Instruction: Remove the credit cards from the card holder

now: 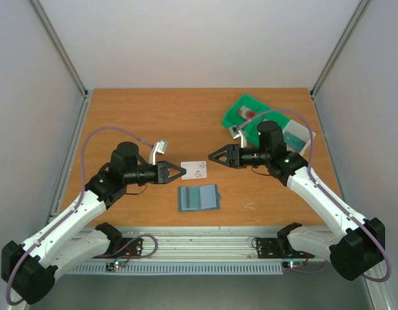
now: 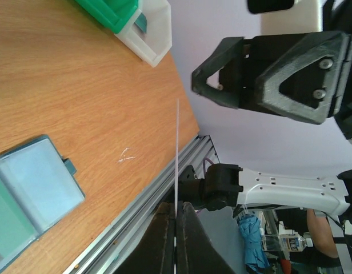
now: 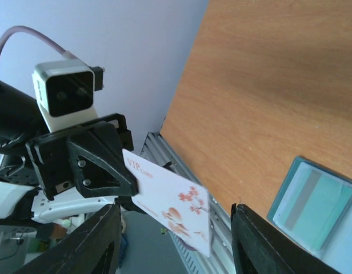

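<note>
The slate-blue card holder (image 1: 198, 197) lies open and flat on the table, with a teal card (image 1: 200, 197) in it. It also shows in the left wrist view (image 2: 33, 191) and the right wrist view (image 3: 316, 197). My left gripper (image 1: 178, 170) is shut on one short edge of a white card with pink blossoms (image 1: 194, 170) and holds it above the table. The left wrist view shows that card edge-on (image 2: 177, 148), the right wrist view its face (image 3: 170, 202). My right gripper (image 1: 213, 155) is open, its fingers (image 3: 102, 240) just short of the card's free end, not touching it.
A green bin (image 1: 238, 111) holding something reddish (image 1: 249, 114) and a white bin (image 1: 301, 135) holding a teal item stand at the back right, behind the right arm. A metal rail (image 1: 199, 237) runs along the table's near edge.
</note>
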You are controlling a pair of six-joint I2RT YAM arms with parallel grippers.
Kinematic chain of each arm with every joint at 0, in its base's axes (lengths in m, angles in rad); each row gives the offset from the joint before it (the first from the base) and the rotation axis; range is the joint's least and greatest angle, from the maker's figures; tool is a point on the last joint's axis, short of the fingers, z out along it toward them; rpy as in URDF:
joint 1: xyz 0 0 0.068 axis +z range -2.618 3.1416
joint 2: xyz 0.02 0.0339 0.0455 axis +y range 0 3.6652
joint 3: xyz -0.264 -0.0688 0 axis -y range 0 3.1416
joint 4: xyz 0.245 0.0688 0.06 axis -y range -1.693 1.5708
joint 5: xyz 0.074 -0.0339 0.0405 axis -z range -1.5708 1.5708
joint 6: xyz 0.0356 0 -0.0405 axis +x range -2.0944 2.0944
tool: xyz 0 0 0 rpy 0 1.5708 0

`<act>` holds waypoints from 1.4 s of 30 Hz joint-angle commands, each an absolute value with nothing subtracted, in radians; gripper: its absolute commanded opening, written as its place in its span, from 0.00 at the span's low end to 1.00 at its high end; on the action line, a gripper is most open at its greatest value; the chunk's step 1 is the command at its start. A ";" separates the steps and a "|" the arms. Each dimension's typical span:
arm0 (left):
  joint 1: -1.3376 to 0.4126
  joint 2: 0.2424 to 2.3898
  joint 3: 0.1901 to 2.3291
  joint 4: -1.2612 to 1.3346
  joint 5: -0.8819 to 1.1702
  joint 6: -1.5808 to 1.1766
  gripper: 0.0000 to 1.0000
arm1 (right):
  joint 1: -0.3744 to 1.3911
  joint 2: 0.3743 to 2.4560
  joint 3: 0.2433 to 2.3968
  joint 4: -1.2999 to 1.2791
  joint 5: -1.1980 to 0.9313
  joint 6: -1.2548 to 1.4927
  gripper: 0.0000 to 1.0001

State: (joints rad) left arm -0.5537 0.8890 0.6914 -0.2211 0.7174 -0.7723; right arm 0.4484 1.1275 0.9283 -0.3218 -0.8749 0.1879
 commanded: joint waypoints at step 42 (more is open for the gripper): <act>-0.554 0.857 0.728 -0.316 0.457 -0.647 0.99 | 0.479 1.125 0.857 -0.148 -0.655 0.259 0.01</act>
State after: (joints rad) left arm -0.5556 0.8474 0.6315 -0.1719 0.5465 -0.7807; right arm 0.4770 1.0874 0.7731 -0.0479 -0.7879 0.3656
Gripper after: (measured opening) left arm 0.992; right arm 0.016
